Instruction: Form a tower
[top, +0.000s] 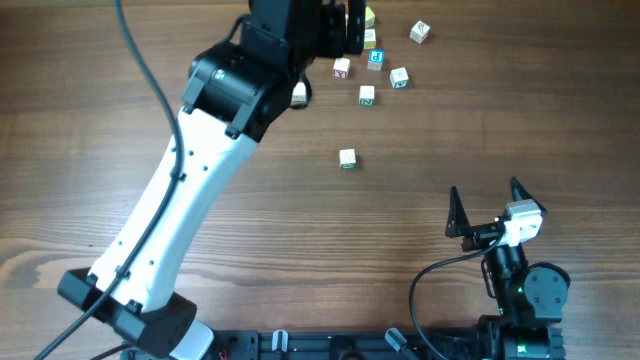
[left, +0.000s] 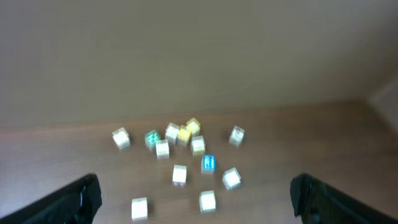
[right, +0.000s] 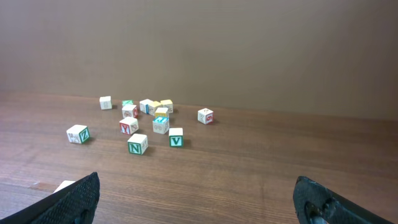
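Observation:
No tower is in view; every letter cube lies singly on the wooden table (top: 200, 300). Several whitish cubes are scattered at the far right of centre, among them one (top: 367, 95) and a lone cube (top: 347, 158) nearer the middle. My left gripper (top: 350, 25) reaches to the far edge beside them. In the blurred left wrist view it (left: 194, 190) is open, with cubes (left: 207, 200) and a blue-faced one (left: 208, 163) ahead. My right gripper (top: 484, 188) stands open and empty at the near right, well short of the N cube (right: 137, 144) and V cube (right: 176, 137).
Three yellowish cubes (right: 161, 106) sit in the far cluster. One cube (top: 299, 95) lies half under the left arm (top: 190, 190), which crosses the table diagonally. A cube (right: 64, 185) peeks out beside the right gripper's left finger. A plain wall stands behind the table.

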